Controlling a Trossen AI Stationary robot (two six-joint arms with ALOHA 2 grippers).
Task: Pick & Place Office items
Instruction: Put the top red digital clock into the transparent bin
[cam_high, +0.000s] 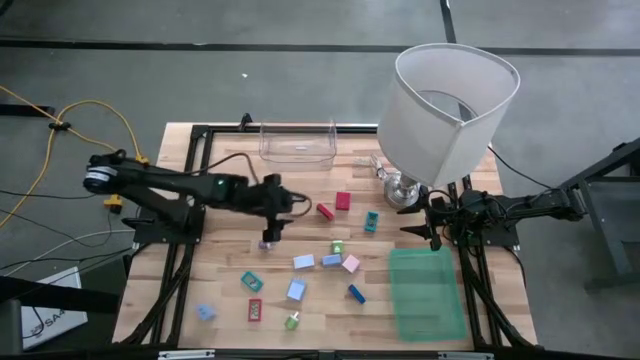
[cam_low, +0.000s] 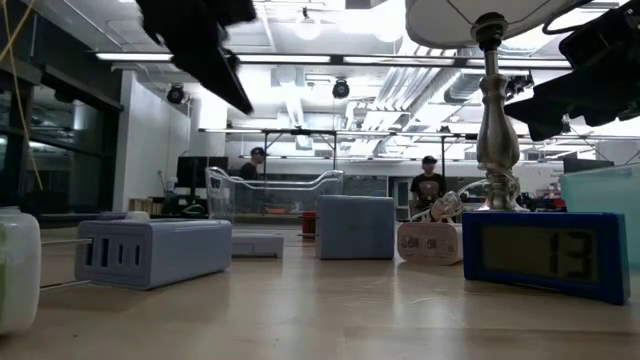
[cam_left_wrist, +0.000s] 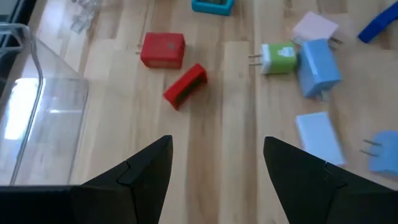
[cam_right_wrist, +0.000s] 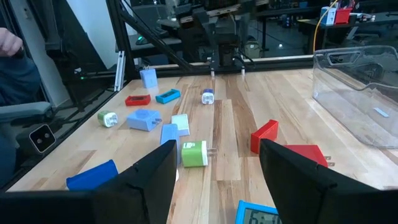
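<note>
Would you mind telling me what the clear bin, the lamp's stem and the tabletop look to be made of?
The clear bin looks like transparent plastic: the wood shows straight through its glossy walls. The lamp's stem appears to be polished metal, silvery with bright highlights, though metallised plastic cannot be excluded. The tabletop looks like light wooden planks, with visible grain and seams and a fairly matte surface.

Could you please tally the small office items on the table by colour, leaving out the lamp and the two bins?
Red pieces: 3
Light blue pieces: 4
Teal pieces: 2
Green pieces: 2
Dark blue piece: 1
Pink piece: 1
Purple piece: 1
Total: 14
</note>
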